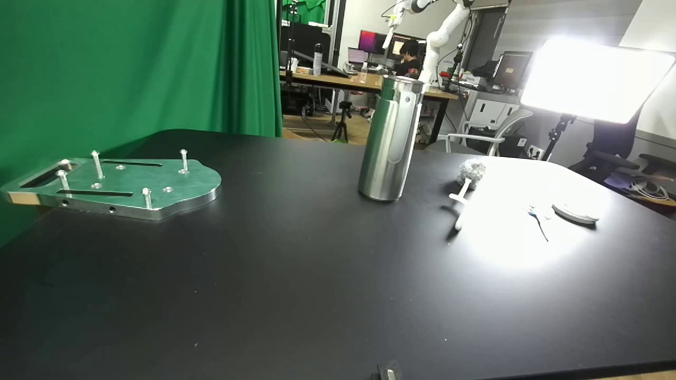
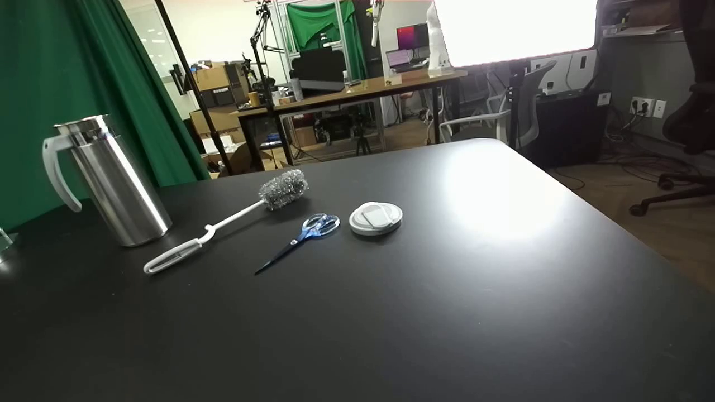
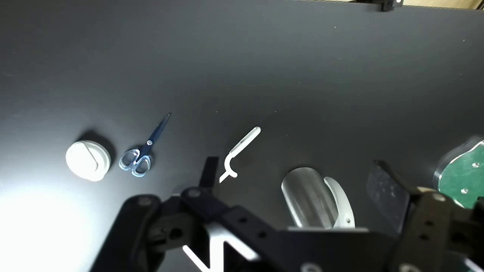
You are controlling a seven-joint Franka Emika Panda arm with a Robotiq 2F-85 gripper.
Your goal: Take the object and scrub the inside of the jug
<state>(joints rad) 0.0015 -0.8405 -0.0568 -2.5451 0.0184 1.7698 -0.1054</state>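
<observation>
Jaws wide apart, gripper (image 3: 297, 173) up over the table (image 3: 302, 56). Brush (image 2: 229, 220) lies on its side on the tabletop, visible in both exterior views, near the jug (image 2: 123, 187) but not touching it.

Brush looks: white grip (image 3: 245, 142), a long narrow loop with a slot down the middle. Small curved hook (image 3: 227, 163) where grip meets shaft. Shaft is thin, straight, white. Head (image 2: 283, 190) is fat, roughly cylindrical, rounded at the end, silvery gray, tinsel-like, strands sticking out all round. Wrist view gets only grip, hook and a stub of shaft; gripper covers the rest.

Jug: upright, brushed steel body, shinier collar at the top, white curved handle (image 2: 53, 167). Wrist view shows its lower body and handle in the gap between the fingers; top hidden by the gripper.

Lid (image 2: 375, 218): white, round, off the jug, on the table past the scissors (image 2: 294, 243). Scissors sit between brush and lid, bluish clear finger loops, dark blades closed.

Plate (image 1: 132, 179) with upright bolts, greenish top, well apart from the brush, jug standing between them. Light panel (image 1: 597, 79) very bright, strong glare on the tabletop.
</observation>
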